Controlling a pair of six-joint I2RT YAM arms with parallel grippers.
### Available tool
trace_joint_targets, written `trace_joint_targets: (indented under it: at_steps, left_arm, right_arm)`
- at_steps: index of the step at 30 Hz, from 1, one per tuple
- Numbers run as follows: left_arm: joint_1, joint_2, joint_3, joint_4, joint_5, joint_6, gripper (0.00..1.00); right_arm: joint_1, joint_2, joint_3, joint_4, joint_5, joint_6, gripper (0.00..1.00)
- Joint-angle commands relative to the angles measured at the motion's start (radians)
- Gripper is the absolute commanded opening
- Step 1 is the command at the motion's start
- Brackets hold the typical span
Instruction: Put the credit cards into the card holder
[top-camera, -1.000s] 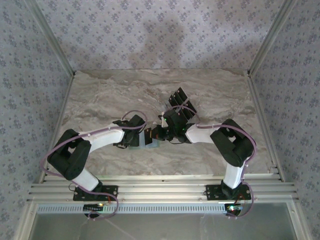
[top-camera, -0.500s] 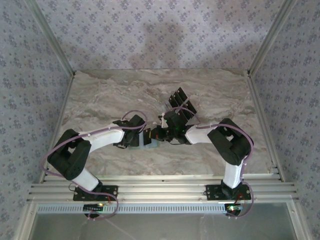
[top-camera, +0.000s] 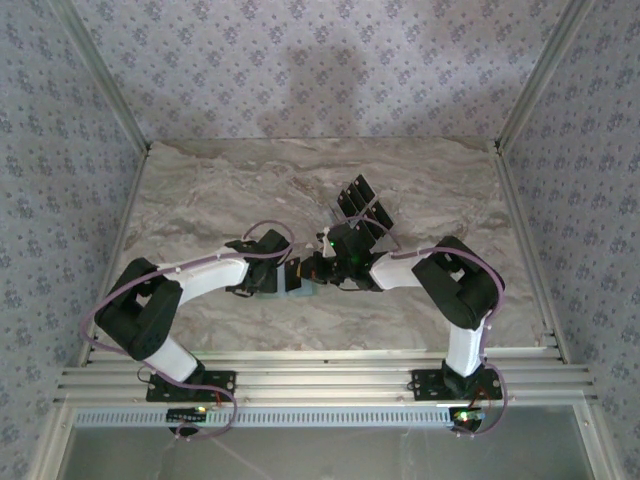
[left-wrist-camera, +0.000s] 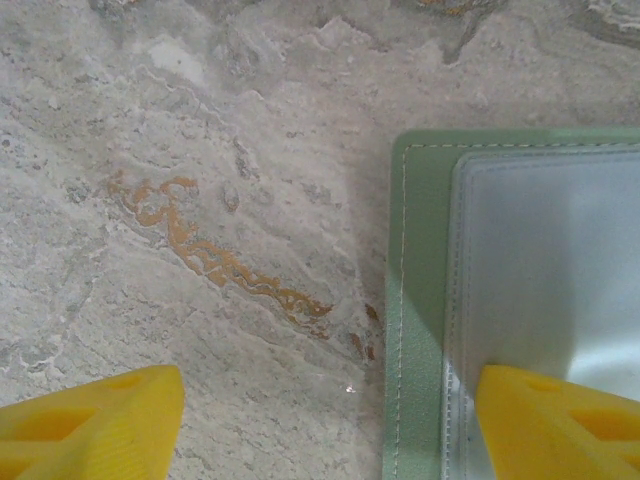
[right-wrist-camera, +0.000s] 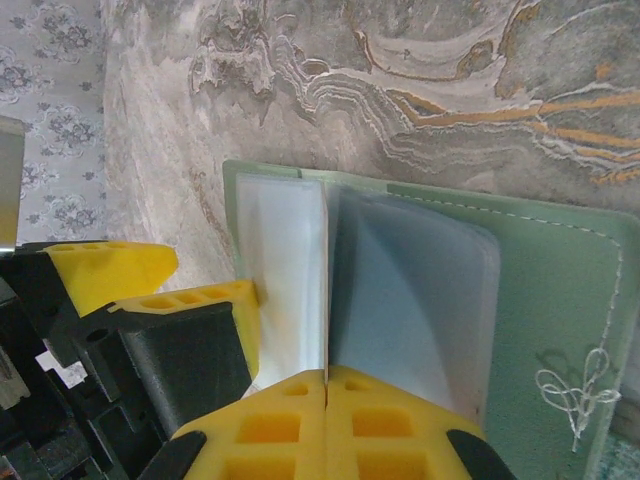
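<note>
Mid-table, just beyond the arms' bases, the two grippers meet over the card holder (top-camera: 303, 285), which lies opened flat on the marble table (top-camera: 220, 190). The left gripper (left-wrist-camera: 330, 385) stands wide open, one yellow finger over bare stone, the other over the holder's clear sleeve. The right gripper (right-wrist-camera: 327, 385) is pinched shut on what looks to us like a clear inner leaf (right-wrist-camera: 290, 280), lifting it. Farther back, a fan of dark cards (top-camera: 358, 200) lies beside the right wrist. We judge the pockets empty, so every card remains to be loaded.
</note>
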Motion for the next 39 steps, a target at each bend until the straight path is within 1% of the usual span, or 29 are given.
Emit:
trace_joint_targets:
  at_steps: [1, 23, 39]
  left_arm:
    - [0.000, 0.013, -0.030, -0.067, -0.007, 0.008, 0.78]
    - [0.000, 0.015, -0.031, -0.066, -0.008, 0.009, 0.77]
    - [0.000, 0.017, -0.031, -0.066, -0.007, 0.008, 0.77]
  right_arm:
    - [0.010, 0.007, -0.021, 0.027, -0.021, 0.024, 0.00]
    - [0.011, -0.036, -0.067, 0.112, 0.006, 0.081, 0.00]
    - [0.021, -0.008, -0.064, 0.134, 0.003, 0.095, 0.00]
